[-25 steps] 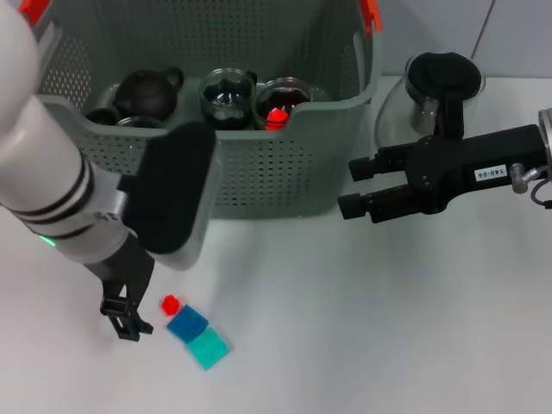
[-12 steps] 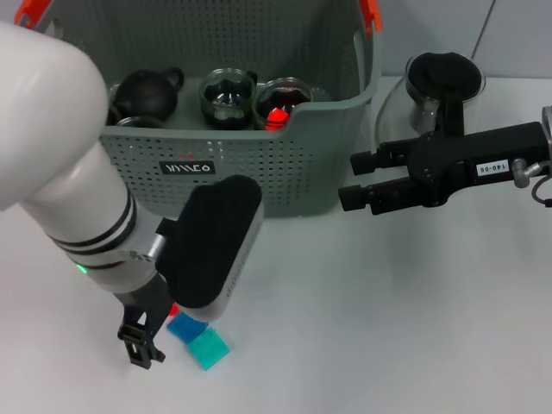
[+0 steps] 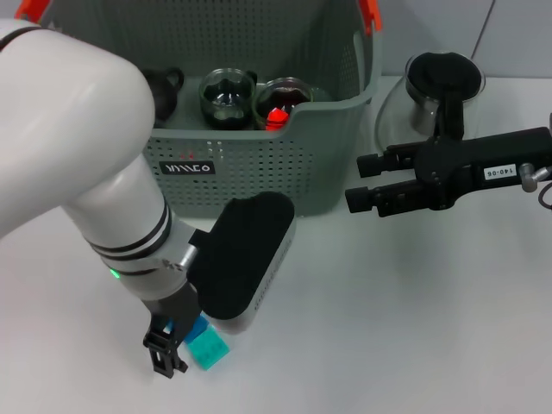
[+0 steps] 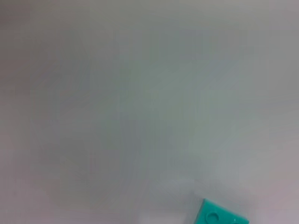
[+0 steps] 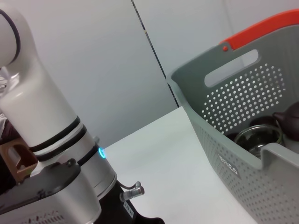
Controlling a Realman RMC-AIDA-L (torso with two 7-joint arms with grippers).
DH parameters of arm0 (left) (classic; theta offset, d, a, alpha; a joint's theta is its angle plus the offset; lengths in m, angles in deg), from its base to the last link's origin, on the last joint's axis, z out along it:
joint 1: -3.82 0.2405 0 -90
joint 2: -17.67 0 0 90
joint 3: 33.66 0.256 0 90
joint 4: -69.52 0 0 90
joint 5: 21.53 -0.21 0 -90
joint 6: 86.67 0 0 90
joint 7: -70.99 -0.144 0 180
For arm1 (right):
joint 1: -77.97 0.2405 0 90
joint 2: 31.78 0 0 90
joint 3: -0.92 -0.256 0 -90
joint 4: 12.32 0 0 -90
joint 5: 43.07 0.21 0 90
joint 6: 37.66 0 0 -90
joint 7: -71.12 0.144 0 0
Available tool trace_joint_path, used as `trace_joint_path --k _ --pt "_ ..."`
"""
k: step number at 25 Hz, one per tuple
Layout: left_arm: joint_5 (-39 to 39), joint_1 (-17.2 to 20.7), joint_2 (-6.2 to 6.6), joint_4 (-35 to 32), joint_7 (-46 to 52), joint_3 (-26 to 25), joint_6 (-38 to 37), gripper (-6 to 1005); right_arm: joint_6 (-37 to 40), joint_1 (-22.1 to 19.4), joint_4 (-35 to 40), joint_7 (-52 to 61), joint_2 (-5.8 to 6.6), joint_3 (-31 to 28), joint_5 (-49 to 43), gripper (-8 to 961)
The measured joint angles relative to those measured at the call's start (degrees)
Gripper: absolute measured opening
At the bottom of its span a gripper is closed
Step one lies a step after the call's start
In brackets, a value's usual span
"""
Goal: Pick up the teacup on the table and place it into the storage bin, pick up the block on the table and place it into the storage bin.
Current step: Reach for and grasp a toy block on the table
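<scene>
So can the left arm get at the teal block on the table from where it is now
Probably yes. The left gripper is down at the table right beside the teal block, with a blue block and a small red one close by. Whether the fingers already straddle it can't be told.

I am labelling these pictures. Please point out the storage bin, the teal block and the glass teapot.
storage bin [image 3: 259, 177], head view, on its perforated front wall.
teal block [image 3: 210, 349], head view, on its top face.
glass teapot [image 3: 444, 78], head view, on its black lid.
</scene>
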Motion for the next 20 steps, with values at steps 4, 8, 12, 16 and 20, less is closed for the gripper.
trace_joint_path --k 4,8,12,16,20 --pt "0.1 -1.7 0.00 -3.0 0.3 0.0 0.8 889 0.0 -0.2 0.0 -0.1 0.00 0.0 0.0 834" --pt "0.2 -2.3 0.00 -4.0 0.4 -0.3 1.8 885 0.0 -0.4 0.0 -0.3 0.01 -0.1 0.1 833" --pt "0.2 -3.0 0.11 -4.8 0.2 -0.6 2.3 880 0.0 -0.5 0.0 -0.3 0.00 -0.2 0.1 833" --pt "0.1 -4.1 0.23 -6.6 0.1 -1.4 2.4 818 0.0 -0.5 0.0 -0.3 0.01 -0.6 0.1 833" --pt "-0.1 -4.5 0.26 -7.7 -0.3 -2.1 2.7 807 0.0 -0.5 0.0 -0.3 0.01 -0.8 0.1 832"
